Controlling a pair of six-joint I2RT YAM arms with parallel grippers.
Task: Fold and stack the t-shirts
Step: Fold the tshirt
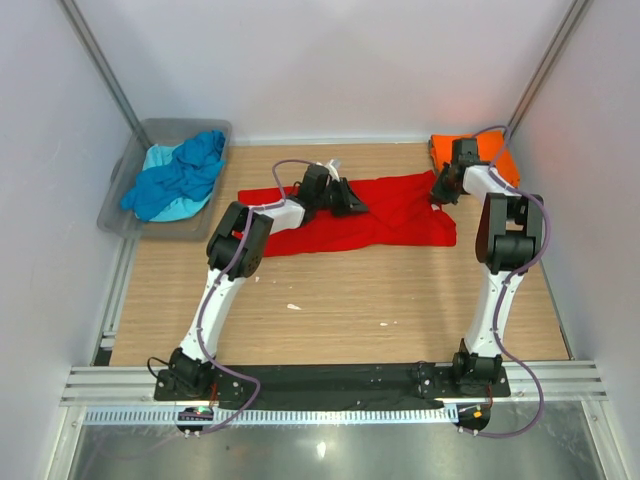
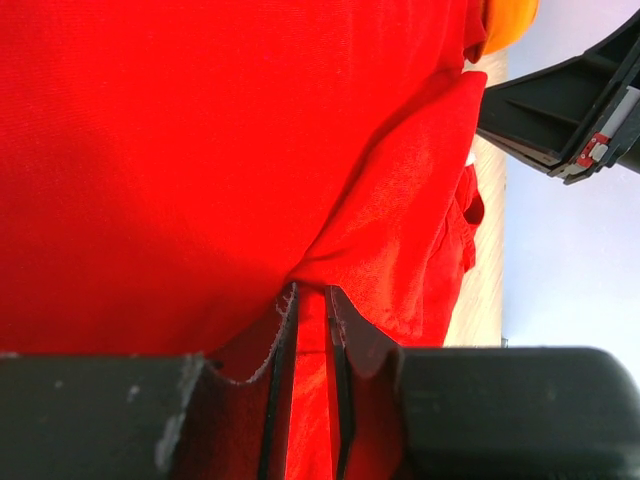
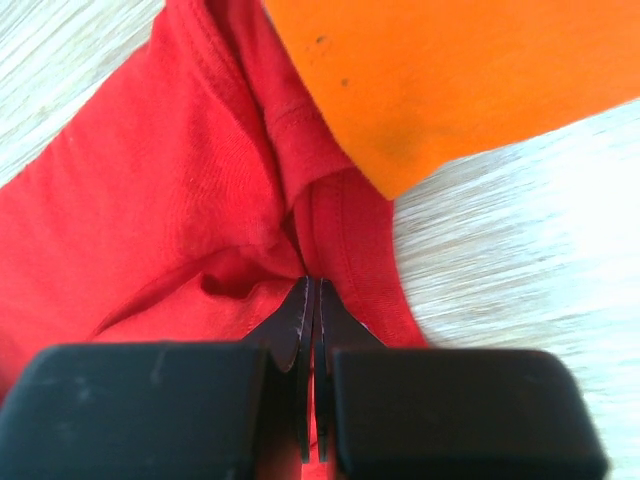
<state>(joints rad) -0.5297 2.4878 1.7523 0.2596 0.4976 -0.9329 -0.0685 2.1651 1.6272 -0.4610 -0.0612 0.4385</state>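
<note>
Top external: blue t-shirt point(image 1: 185, 172) in tub point(image 1: 165, 130)

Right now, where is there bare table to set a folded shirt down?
Widest bare table: between the red shirt and the arm bases. A narrow strip runs behind that shirt. Crowded: the far right corner, with the orange shirt and right gripper; the tub at left.

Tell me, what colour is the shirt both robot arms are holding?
The shirt is bright red, clearest from the top camera.
</note>
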